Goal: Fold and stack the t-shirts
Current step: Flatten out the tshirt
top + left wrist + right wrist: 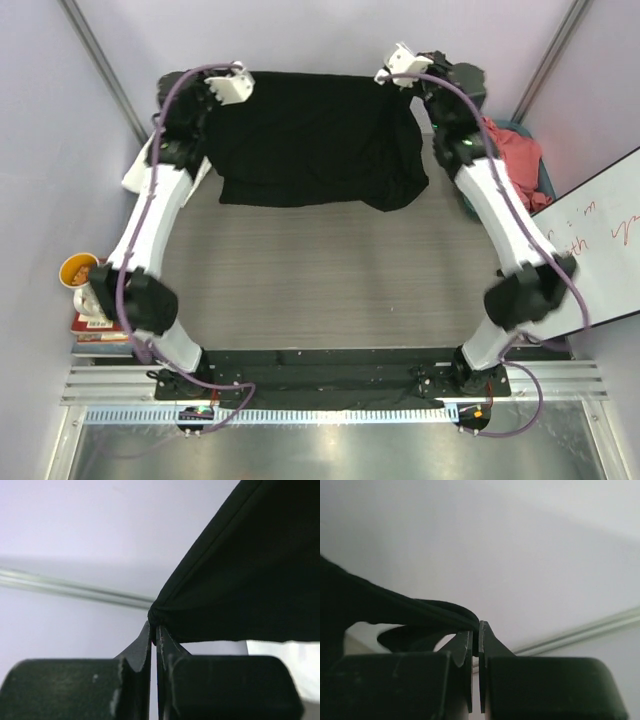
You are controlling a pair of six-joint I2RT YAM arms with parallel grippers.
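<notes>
Top external shows me the grey table [330, 290] running out ahead of both arms. Across its far end the black t-shirt [310, 140] is spread wide, stretched between my left gripper [238, 80] and my right gripper [392, 72]. Each gripper holds one upper corner, and the cloth hangs below and between them, with its lower edge sagging more under the right gripper. I cannot tell whether that lower edge touches the table.

Outboard of the right gripper and nearer the arm bases, a whiteboard [600, 240] with red writing leans in. Just beside the right arm, on its outer side, the coral-pink t-shirt [515, 155] lies bunched in a teal bin [545, 180]. Outboard of the left arm, below the left gripper, a piece of the white t-shirt [135, 178] shows at the table's edge. Well back from that gripper, near the left elbow, stands a yellow cup [78, 268].

On the left wrist camera, the left gripper [154, 630] has its fingers pressed together on a gathered corner of the black t-shirt [250, 570], which fans up and to the right from the tips. On the right wrist camera, the right gripper [476, 630] likewise pinches a folded hem of the black t-shirt [350, 605], which trails off to the left.
</notes>
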